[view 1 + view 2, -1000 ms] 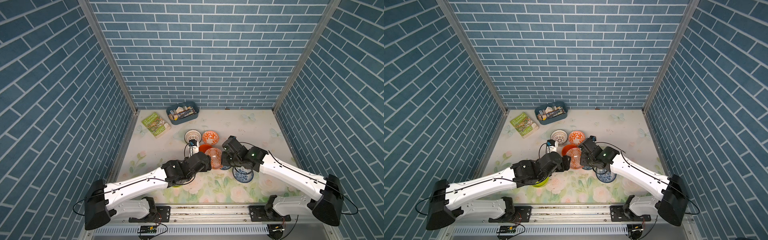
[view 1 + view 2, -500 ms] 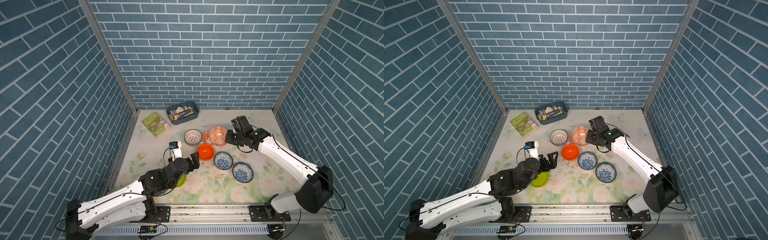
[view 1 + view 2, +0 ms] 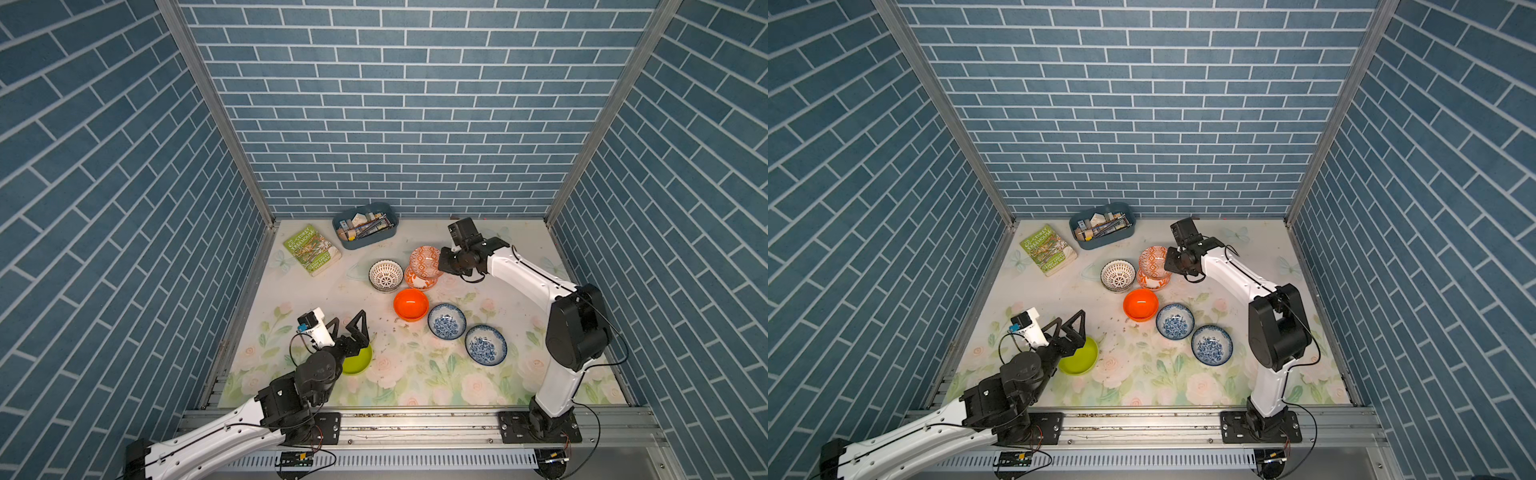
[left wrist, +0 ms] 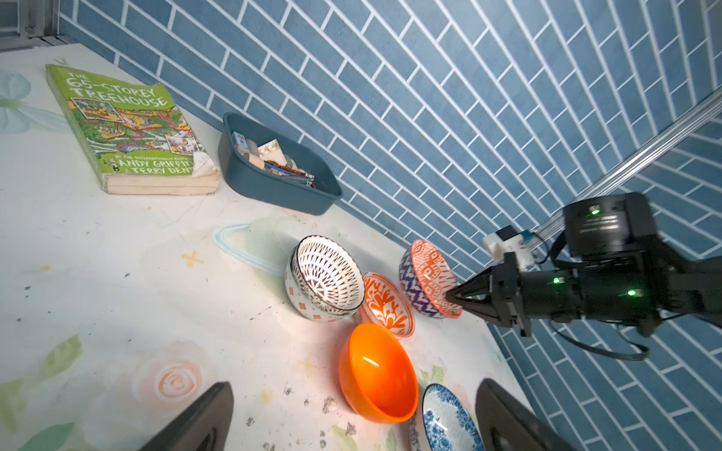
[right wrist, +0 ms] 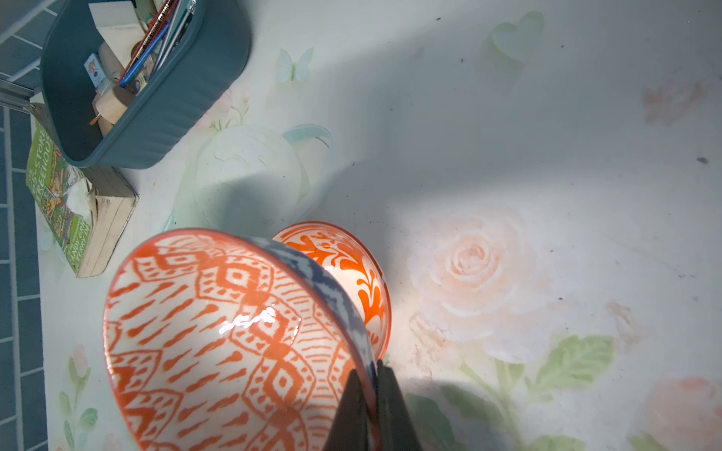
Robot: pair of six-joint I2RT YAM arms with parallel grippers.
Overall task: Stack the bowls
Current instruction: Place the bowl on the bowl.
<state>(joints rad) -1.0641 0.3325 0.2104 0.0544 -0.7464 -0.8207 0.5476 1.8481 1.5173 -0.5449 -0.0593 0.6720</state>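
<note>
The right gripper point(image 3: 441, 264) is seen clenched on the rim of a diamond-patterned orange-white bowl point(image 3: 424, 261). In the right wrist view its fingers point(image 5: 351, 406) are pressed on either side of the bowl wall. This bowl is held tilted, mouth turned towards the left edge of the table point(image 3: 415, 374). It is raised over a leaf-patterned orange-white bowl point(image 3: 419, 282), which stands in the rear half of the table. Contact between the two cannot be determined.

A white lattice bowl point(image 3: 385, 274) is found just beside the leaf-patterned bowl, on its left. In the left wrist view it appears nested in another bowl, whose pattern is not clearly made out.

A plain orange bowl point(image 3: 410, 304) is placed near the table centre, just in front of that pair. A blue-white floral bowl point(image 3: 446, 321) is set beside it towards the right. A second blue-white floral bowl point(image 3: 485, 345) is set further towards the front right.

The left gripper point(image 3: 348, 318) is seen spread wide, with nothing between its fingers. It is raised over a lime green bowl point(image 3: 358, 361), which lies near the front left corner and is partly covered by the arm.

A paperback book point(image 3: 312, 250) is noted near the rear left corner. A blue tray point(image 3: 368, 243) of stationery is noted against the rear edge.
</note>
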